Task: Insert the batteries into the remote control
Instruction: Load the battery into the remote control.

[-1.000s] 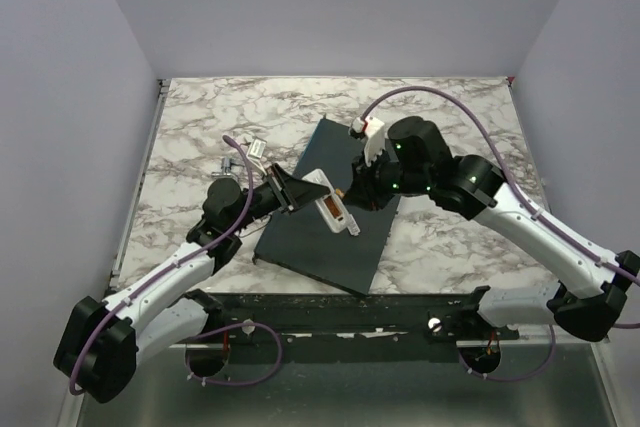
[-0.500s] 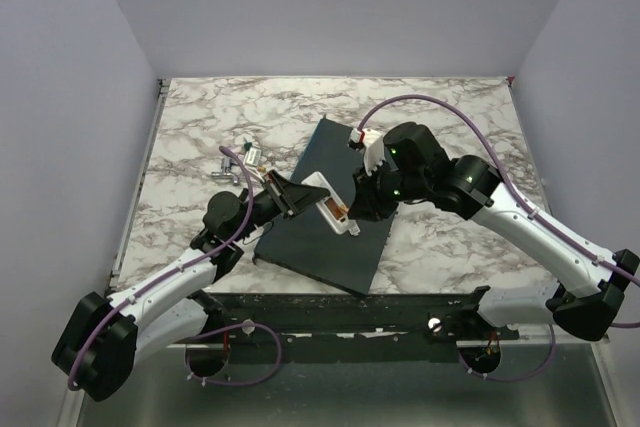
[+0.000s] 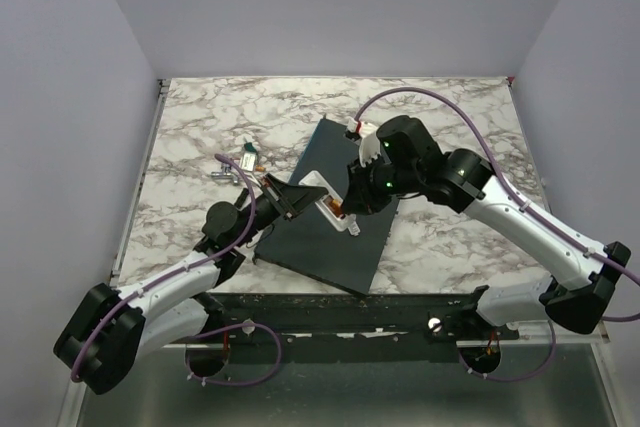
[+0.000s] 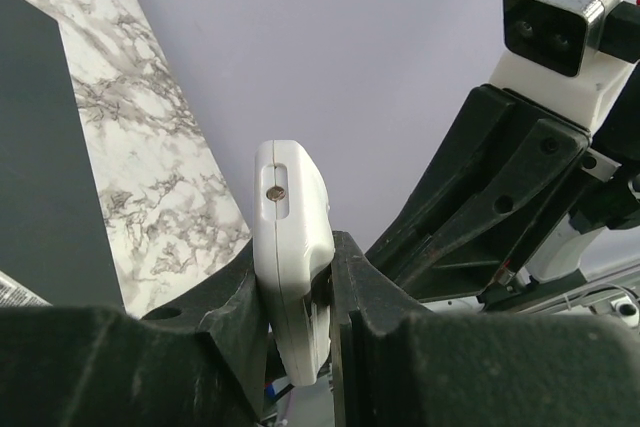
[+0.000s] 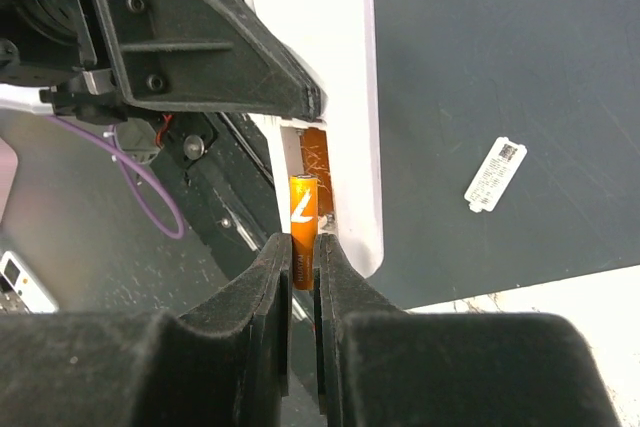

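Left claw clamps the remote, right claw pinches a battery at the bay; any tilt could jam it or slip it free.

Orange battery: white mark on its side, shaped like a slanted 7; tiny print below it, too blurred to read. White battery cover on dark grey slab: rows of small dark print, poss. a barcode, illegible. Top & left-wrist views: no legible text.
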Available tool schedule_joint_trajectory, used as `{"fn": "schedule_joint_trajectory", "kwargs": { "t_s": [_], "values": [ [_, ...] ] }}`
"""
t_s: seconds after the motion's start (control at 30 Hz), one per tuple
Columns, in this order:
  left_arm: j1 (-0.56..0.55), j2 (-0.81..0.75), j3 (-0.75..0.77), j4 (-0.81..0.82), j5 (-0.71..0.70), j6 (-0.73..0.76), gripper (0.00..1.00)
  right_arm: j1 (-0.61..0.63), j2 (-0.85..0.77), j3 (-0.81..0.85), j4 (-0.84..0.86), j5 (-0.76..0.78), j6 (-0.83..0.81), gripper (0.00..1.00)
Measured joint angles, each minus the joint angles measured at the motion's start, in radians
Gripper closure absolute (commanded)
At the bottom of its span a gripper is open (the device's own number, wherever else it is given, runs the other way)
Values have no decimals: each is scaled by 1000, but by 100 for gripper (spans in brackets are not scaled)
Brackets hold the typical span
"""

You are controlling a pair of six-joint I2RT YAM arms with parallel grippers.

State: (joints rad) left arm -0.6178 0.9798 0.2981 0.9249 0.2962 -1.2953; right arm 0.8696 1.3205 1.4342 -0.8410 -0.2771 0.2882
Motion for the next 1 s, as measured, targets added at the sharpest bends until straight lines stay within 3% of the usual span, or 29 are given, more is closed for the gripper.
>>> {"fn": "schedule_joint_trajectory", "kwargs": {
  "t_s": [0.27, 1.0],
  "values": [
    [-8, 32, -7, 64, -4, -16, 100, 0, 31, 34, -6, 12, 15, 99],
    [-11, -11, -8, -18, -53, 2, 100, 7, 106, 77, -32, 34, 25, 99]
  ]
}}
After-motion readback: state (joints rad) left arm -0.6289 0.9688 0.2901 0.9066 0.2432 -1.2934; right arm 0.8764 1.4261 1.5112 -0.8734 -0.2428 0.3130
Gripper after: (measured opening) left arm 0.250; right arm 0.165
